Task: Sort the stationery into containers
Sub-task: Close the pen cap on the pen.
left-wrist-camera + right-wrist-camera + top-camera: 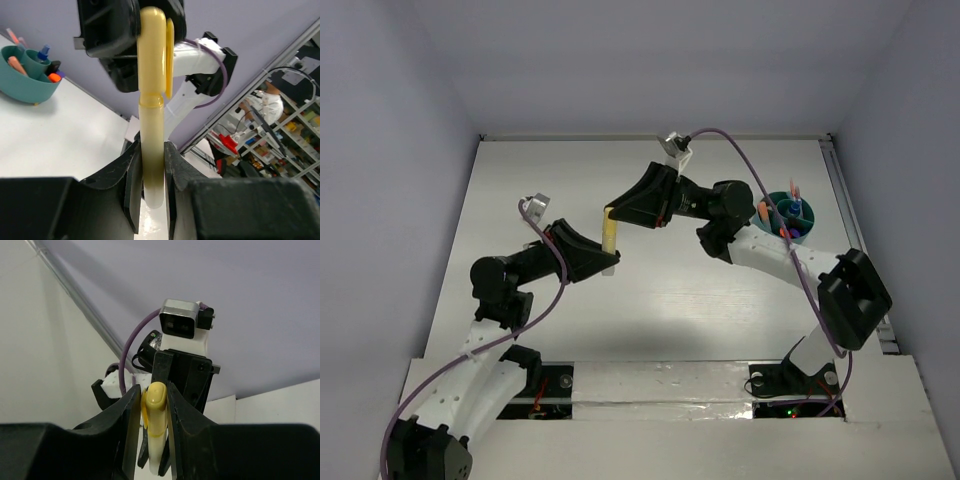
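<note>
I am pinching one yellow marker [610, 235] with both pincers at once, mid-table and lifted off the table [720, 310]. My left pincer [609, 264] is pressed together on the lower barrel: in the left wrist view its two dark fingers [131, 192] are squeezing the marker [151, 130] from both sides, with the pale bottom tip sitting just below the grip. My right pincer [611, 212] is clamping the opposite, capped end, and in the right wrist view its fingers [129, 412] are hugging the rounded yellow cap of the marker [154, 402] with no gap showing on either side. Seen from above, the marker is running near to far between the two pincers, which are reaching in across its length from left and right. From the left wrist I am looking straight up the marker at my right pincer [152, 35], and from the right wrist I am looking down it at my left pincer [182, 377]. The teal organiser [772, 203] is standing at the far right of the table, well apart from the marker and just beside my right arm's elbow. In the left wrist view the organiser [22, 90] is already holding several items, among them an orange highlighter [54, 77] and a blue-topped pen [43, 52], each standing in its own compartment.
</note>
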Available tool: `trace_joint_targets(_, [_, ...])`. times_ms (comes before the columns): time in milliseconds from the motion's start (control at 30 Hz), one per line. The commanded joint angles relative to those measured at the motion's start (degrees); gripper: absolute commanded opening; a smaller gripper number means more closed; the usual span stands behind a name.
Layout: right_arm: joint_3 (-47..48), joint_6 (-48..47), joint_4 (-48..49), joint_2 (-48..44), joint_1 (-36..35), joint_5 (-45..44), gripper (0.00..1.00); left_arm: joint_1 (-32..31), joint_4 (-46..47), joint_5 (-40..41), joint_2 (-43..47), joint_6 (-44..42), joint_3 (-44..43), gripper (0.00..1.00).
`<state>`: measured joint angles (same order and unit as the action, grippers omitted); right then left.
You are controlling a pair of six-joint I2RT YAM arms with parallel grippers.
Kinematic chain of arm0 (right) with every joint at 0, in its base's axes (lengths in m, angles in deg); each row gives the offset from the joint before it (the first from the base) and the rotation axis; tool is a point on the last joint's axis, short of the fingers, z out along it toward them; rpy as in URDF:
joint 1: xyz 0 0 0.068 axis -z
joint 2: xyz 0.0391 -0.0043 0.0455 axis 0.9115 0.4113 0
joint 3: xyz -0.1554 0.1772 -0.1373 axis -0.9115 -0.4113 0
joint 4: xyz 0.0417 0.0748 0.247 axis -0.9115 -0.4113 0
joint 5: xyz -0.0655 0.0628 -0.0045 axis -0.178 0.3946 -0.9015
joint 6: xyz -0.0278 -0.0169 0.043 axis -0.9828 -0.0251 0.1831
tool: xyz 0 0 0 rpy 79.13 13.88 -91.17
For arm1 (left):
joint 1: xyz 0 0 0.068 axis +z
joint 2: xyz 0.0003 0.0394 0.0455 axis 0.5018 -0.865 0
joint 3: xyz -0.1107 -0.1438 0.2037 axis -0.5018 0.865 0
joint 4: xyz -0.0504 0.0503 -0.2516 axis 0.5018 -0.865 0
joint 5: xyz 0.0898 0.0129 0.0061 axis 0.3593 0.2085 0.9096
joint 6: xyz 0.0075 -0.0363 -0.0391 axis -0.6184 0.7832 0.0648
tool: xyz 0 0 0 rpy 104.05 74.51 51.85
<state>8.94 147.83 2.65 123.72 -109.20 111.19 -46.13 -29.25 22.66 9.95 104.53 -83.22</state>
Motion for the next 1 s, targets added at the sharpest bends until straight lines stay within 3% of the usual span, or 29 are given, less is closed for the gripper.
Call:
trace_joint_targets(0, [-0.19,-7.18,-10.11,-3.52,-1.34,8.1,0.0,0.54,-6.24,4.22,0.92,-6.32,-3.66,0.0])
trace_joint_targets(233, [-1.07,-14.03,-22.67,-5.27,-1.34,7.05,0.0,0.54,-10.38,5.63,0.74,-10.45,-3.84,0.0])
trace_joint_targets(500, [-3.53,-16.33,-27.61,-6.16,-1.34,2.49,0.0,0.54,-10.99,7.83,1.88,-13.0,-3.4,0.0])
trace_joint_targets(767, [-6.42,-24.5,-39.3,-7.3,-2.65,-1.56,0.0,0.54,-11.0,8.01,0.31,-14.41,-4.63,0.0])
trace_joint_targets(967, [-11.34,-26.53,-39.31,-7.39,-5.82,-6.05,0.0,0.54,-9.85,8.18,-1.54,-14.85,-6.73,0.0])
